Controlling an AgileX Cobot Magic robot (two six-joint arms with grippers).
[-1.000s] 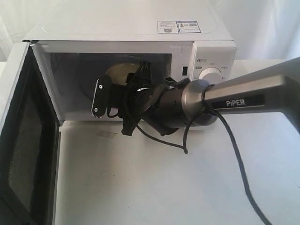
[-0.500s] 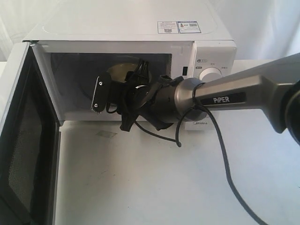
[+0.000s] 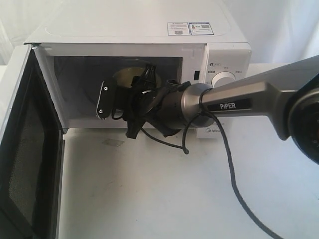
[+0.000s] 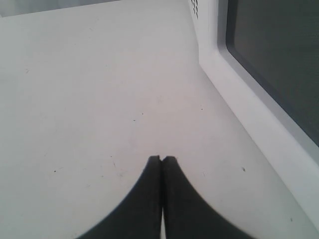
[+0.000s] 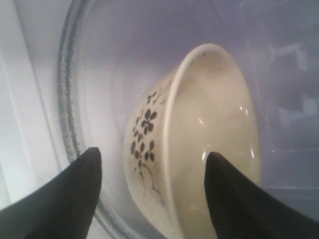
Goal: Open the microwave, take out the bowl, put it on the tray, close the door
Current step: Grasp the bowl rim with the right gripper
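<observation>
My right gripper (image 5: 154,158) gapes astride the bowl's (image 5: 214,124) wall at six o'clock; I judge it light, slick, brittle; left gripper (image 4: 162,160) clenched empty.

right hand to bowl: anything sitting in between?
Nothing. In the right wrist view the right hand is open and its fingers frame the bowl directly; only the glass turntable lies under the bowl.

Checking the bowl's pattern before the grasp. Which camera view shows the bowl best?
The right wrist view: the bowl fills it, flower print visible, framed by the open right hand. The exterior view shows only a pale sliver behind that hand. The left wrist view shows none of it.
</observation>
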